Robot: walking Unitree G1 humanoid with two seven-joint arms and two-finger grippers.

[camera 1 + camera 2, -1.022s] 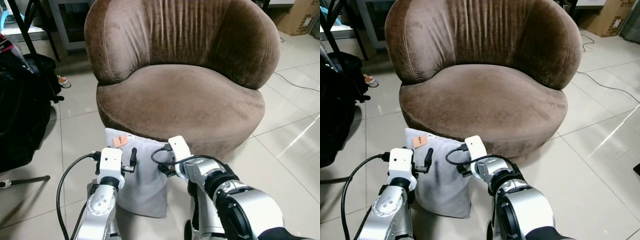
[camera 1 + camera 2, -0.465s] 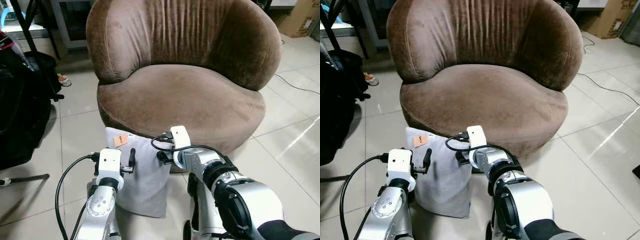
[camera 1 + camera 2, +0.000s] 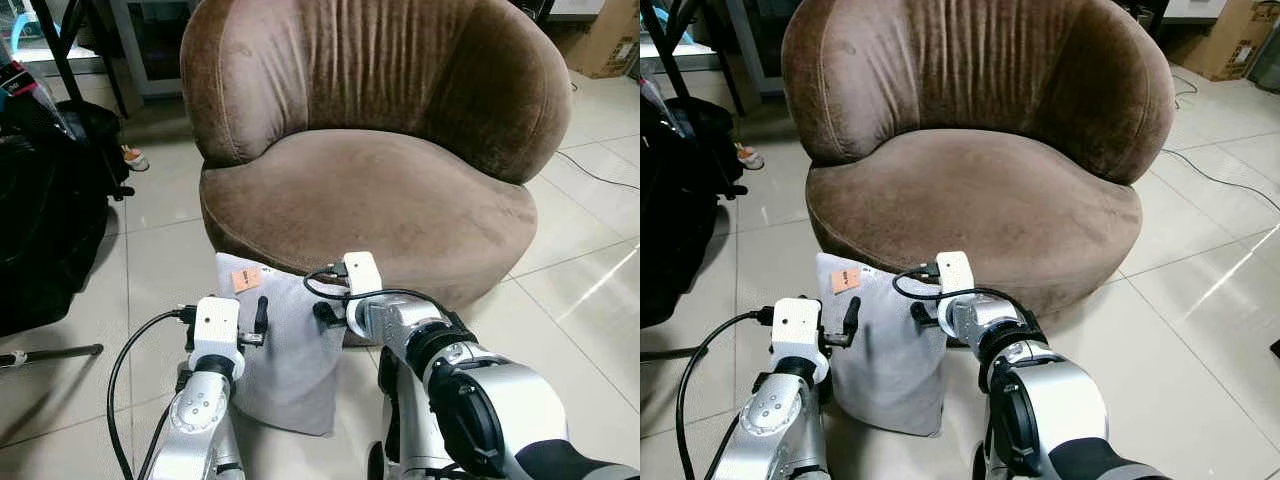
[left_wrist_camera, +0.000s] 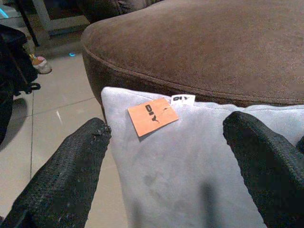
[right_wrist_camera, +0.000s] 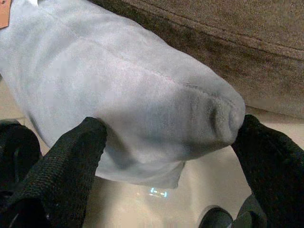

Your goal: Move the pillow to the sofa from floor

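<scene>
A light grey pillow (image 3: pixel 290 350) with an orange tag (image 3: pixel 246 279) stands on the tiled floor, leaning against the front base of a round brown sofa (image 3: pixel 370 190). My left gripper (image 4: pixel 168 127) is open at the pillow's upper left part, and the tagged top edge lies between its fingers (image 4: pixel 71 161). My right gripper (image 5: pixel 171 128) is open too, straddling the pillow's upper right corner (image 5: pixel 223 114) close to the sofa base. In the left eye view a left finger (image 3: pixel 262 311) shows against the pillow, and the right wrist (image 3: pixel 362 278) sits at its right edge.
A black bag (image 3: pixel 40 220) stands on the floor at my left, with a black rod (image 3: pixel 50 357) lying before it. A shoe (image 3: pixel 133 160) lies left of the sofa. A cardboard box (image 3: pixel 605 40) and a floor cable (image 3: pixel 600 170) are at the far right.
The camera has shifted slightly, moving the scene right. My right gripper has moved a little closer in on the pillow's right corner. The left gripper and pillow stay put.
</scene>
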